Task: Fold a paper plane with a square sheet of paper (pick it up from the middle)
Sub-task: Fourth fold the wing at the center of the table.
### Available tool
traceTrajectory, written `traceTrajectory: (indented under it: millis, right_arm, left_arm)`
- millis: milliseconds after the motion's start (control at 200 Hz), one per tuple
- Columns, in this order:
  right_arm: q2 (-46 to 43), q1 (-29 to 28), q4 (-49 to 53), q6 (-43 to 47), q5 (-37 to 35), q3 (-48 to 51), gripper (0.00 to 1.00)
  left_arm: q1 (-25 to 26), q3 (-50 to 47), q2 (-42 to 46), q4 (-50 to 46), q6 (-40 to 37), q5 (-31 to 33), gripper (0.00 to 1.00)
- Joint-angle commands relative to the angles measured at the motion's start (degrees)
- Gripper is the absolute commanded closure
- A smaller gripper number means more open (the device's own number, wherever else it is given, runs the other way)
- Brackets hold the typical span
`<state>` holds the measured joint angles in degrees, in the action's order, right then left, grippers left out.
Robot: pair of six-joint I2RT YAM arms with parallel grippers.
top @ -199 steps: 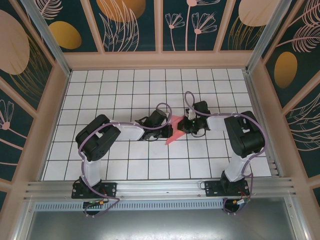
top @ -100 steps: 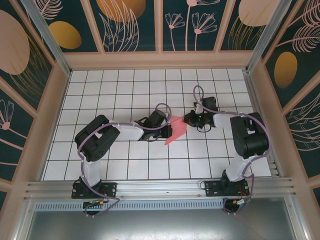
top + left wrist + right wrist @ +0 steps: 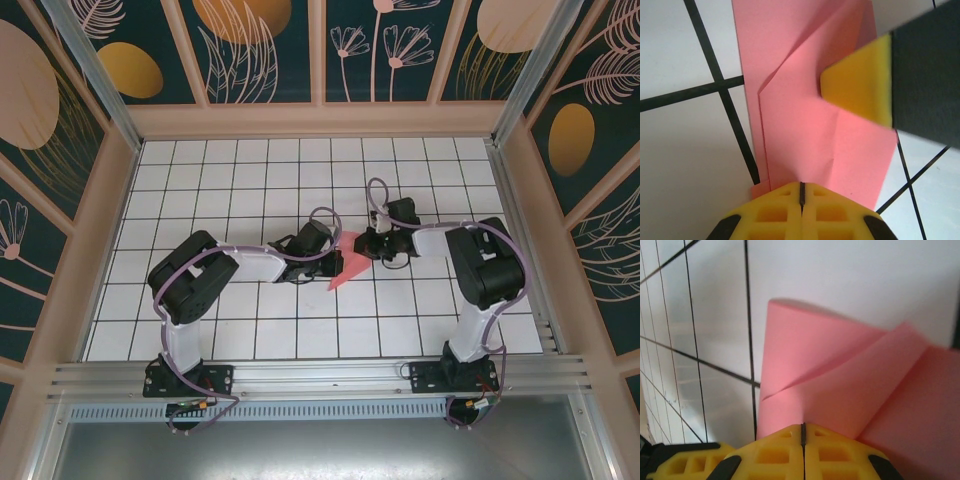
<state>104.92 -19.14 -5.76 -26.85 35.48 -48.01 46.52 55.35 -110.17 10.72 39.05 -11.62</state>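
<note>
the left end effector (image 3: 801, 189) is clenched, its two yellow lattice-moulded pads meeting at a thin dark seam at the bottom of its wrist view. their tips sit at the near edge of the sheet of paper (image 3: 805, 130); whether a layer is nipped between them cannot be told. the sheet is thin, matte and pink-red, folded into a narrow strip of overlapping layers. a slanted flap edge runs up toward the top right, and a faint straight crease crosses the lower layer. a smooth, rounded yellow pad (image 3: 860, 85) on a black finger, part of the right end effector (image 3: 368, 247), comes in from the right of that view and overlaps the flap.

in the right wrist view those pads are pressed together as well, and the paper lies under and beyond their tips, which press on the folded flap.

from overhead the sheet is a small pink wedge in the middle of the frame, tapering toward the lower left. it lies between the two black wrists on the worktop (image 3: 250, 180), which is made of white, slightly glossy tiles ruled with black grid lines.
</note>
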Motion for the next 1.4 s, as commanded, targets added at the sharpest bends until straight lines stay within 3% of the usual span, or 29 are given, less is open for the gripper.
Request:
traceTrajectory:
  millis: [0, 150, 325, 550, 706, 911, 1191, 1396]
  right_arm:
    - [2.06, 4.09, -0.70, 1.25, -2.25, -3.03, 0.93]
    - [5.23, 9.19, -0.98, -0.46, -2.81, -6.13, 0.93]
    - [3.71, 10.61, 0.23, -0.99, -3.83, -9.16, 0.93]
    - [-8.90, 7.73, -1.23, -3.65, -2.60, -1.06, 0.93]
    - [-11.47, 2.15, -2.35, -7.01, -2.33, 4.26, 0.93]
    - [-6.49, -3.56, -5.03, -8.54, -0.41, 4.20, 0.95]
    - [-0.53, -4.08, -3.85, -7.98, -2.83, 3.64, 0.95]
    - [1.63, -4.11, -0.87, -8.03, -6.58, 3.62, 0.95]
  left_arm:
    - [-0.46, -4.13, -2.33, -12.92, -0.46, 3.61, 1.00]
    - [-0.41, -4.64, -1.99, -12.89, -0.64, 3.61, 1.00]
    - [-0.44, -4.37, -1.81, -12.19, -0.47, 3.54, 1.00]
    - [-0.44, -3.74, -0.37, -9.44, 0.15, 2.68, 1.00]
    - [-0.41, -2.95, 1.32, -7.90, 0.62, 2.21, 1.00]
    - [-0.45, -2.82, 2.33, -6.42, 1.20, 1.08, 1.00]
    - [-0.48, -1.32, 5.48, -5.78, 1.36, 0.06, 1.00]
    - [-0.65, -0.61, 10.73, -6.18, 3.93, 4.12, 0.88]
